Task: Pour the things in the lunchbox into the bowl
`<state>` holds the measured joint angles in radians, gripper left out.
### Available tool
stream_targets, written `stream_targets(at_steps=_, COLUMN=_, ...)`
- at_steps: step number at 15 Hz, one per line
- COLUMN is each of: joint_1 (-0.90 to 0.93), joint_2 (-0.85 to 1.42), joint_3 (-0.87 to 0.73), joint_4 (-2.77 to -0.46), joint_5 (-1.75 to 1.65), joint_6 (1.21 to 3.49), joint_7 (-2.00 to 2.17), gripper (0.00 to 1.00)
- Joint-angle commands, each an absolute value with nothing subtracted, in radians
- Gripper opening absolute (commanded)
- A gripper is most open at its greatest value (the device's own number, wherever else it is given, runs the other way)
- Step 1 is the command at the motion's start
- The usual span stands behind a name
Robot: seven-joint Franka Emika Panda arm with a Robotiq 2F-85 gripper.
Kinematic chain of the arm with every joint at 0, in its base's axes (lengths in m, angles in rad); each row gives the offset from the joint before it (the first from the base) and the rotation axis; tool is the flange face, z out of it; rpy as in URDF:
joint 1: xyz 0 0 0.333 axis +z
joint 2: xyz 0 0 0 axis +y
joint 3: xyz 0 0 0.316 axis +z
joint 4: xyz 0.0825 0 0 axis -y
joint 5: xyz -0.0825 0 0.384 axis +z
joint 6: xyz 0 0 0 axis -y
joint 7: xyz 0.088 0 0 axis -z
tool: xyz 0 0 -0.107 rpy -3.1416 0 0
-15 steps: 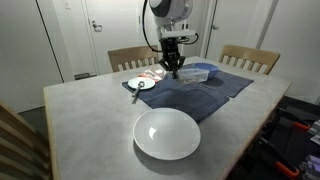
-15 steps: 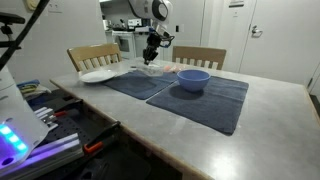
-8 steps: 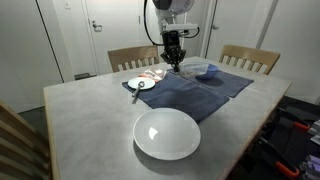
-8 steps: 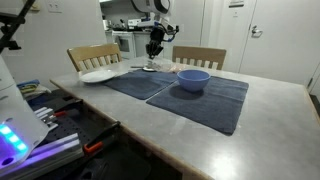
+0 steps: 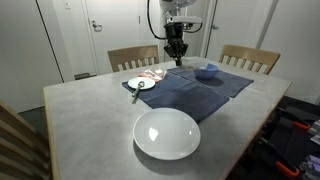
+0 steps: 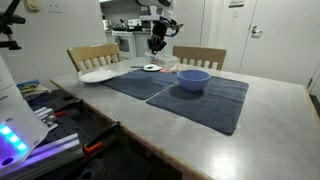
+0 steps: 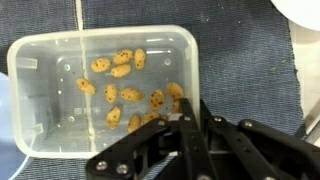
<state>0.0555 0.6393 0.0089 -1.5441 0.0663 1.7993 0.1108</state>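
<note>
Clearly see-through, the lunchbox [image 7: 145,78] is a shallow plastic rectangle with rounded corners, and small yellow-brown pieces [image 7: 120,70] lie scattered across its floor. The gripper [image 7: 195,116] has its jaws pinched together on one short wall of the box, near a corner, and holds it off the table. The round blue bowl [image 5: 207,71] stands on the dark cloth [image 5: 190,92]; in both exterior views the gripper [image 6: 155,42] hangs higher than the bowl [image 6: 193,80], near it and off to one side.
</note>
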Motion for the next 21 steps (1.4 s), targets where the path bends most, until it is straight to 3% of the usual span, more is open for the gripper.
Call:
stream_targets(at_steps=1, joint_1=0.054, joint_2=0.641, joint_3=0.012, joint_4=-1.542, joint_5=0.065, joint_6=1.797, joint_7=0.112, gripper=0.09)
stream_targets(at_steps=3, joint_1=0.054, joint_2=0.641, joint_3=0.012, joint_4=-1.542, joint_5=0.065, joint_6=1.797, joint_7=0.112, gripper=0.09)
stream_targets(at_steps=4, joint_1=0.054, joint_2=0.64, joint_3=0.013, joint_4=-1.539, joint_5=0.068, joint_6=1.791, joint_7=0.112, gripper=0.02)
stream_targets(at_steps=21, joint_1=-0.053, joint_2=0.532, joint_3=0.036, joint_4=-1.553, joint_5=0.094, joint_6=1.732, joint_7=-0.229, gripper=0.02)
